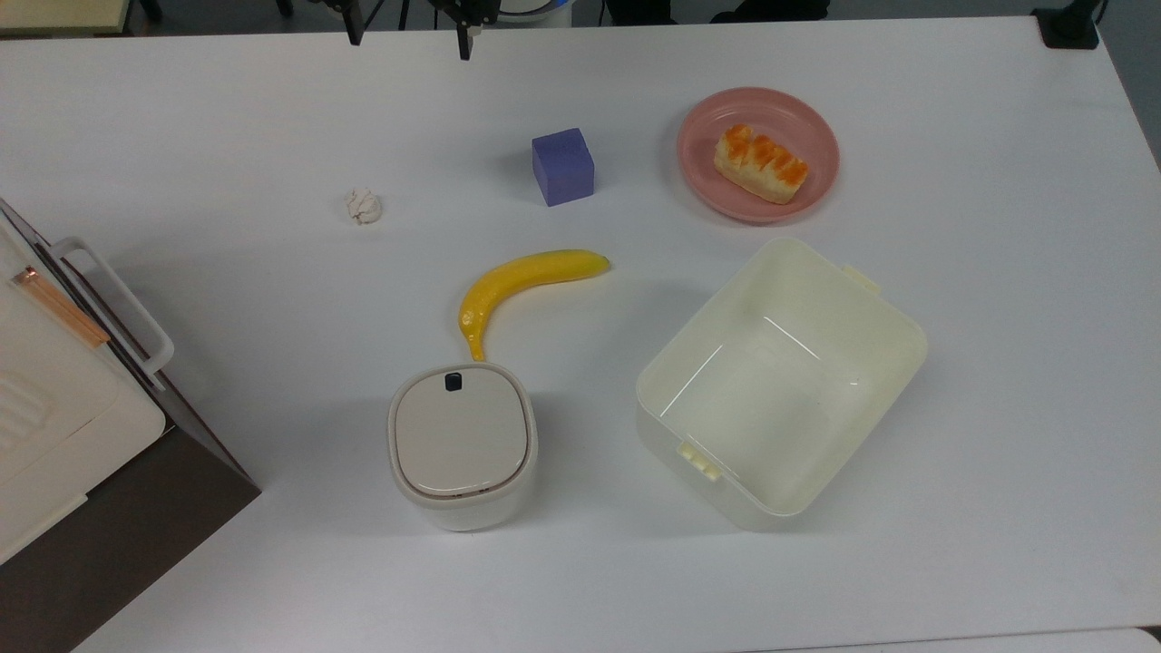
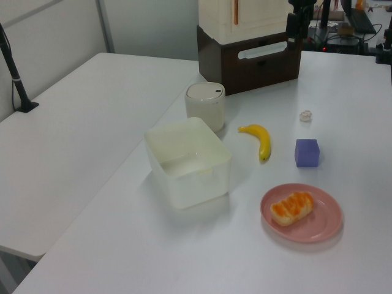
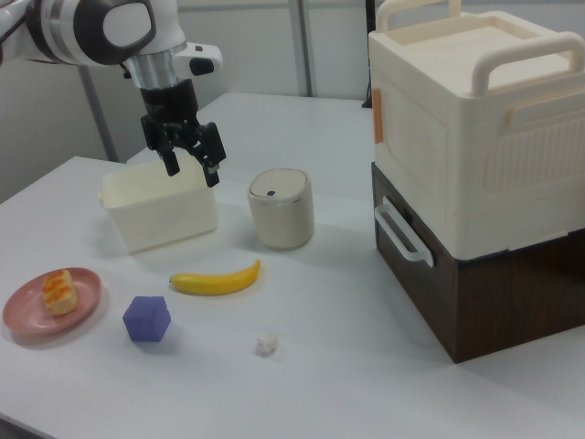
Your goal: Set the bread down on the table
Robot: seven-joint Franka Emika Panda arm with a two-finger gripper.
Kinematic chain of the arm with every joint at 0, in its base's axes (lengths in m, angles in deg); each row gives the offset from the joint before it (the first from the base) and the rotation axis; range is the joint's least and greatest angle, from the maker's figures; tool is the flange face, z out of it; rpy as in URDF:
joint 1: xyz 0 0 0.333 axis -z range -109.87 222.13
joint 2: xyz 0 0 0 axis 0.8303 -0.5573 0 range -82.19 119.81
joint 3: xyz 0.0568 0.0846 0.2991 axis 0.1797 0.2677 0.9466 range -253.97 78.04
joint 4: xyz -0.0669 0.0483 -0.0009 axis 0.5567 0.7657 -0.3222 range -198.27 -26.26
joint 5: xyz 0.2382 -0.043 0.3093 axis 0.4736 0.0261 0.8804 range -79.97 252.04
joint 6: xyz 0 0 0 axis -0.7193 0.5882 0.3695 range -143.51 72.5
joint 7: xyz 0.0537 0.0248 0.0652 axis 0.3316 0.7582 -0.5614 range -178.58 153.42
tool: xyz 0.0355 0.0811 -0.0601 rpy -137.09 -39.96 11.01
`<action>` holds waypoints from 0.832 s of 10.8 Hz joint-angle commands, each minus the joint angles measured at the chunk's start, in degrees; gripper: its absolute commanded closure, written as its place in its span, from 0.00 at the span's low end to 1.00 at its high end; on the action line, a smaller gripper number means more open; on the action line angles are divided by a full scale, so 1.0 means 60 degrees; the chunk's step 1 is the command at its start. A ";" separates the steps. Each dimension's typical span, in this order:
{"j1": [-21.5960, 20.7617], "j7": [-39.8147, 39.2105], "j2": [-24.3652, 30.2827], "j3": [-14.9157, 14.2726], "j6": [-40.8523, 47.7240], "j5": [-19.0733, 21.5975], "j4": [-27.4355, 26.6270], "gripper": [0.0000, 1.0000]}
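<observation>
Resting on the pink plate (image 1: 816,136), the bread (image 1: 760,163) is being left untouched; the claw (image 3: 190,166) is being held spread, well apart from the pink plate, above the worktop (image 1: 998,363).

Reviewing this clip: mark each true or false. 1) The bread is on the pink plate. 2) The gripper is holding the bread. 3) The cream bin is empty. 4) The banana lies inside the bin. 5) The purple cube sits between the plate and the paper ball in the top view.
1) True: the bread lies on the pink plate.
2) False: the gripper is open, empty and raised above the table.
3) True: the cream bin holds nothing.
4) False: the banana lies on the table beside the bin.
5) True: the purple cube sits between the plate and the paper ball.
</observation>
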 commanded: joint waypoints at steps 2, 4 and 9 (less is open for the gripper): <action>-0.0065 -0.0588 0.0002 -0.0023 0.0031 0.0182 0.0014 0.00; -0.0065 -0.0574 0.0002 -0.0008 0.0031 0.0182 0.0000 0.00; -0.0181 -0.0925 0.0075 0.0065 0.0016 0.0152 -0.0483 0.00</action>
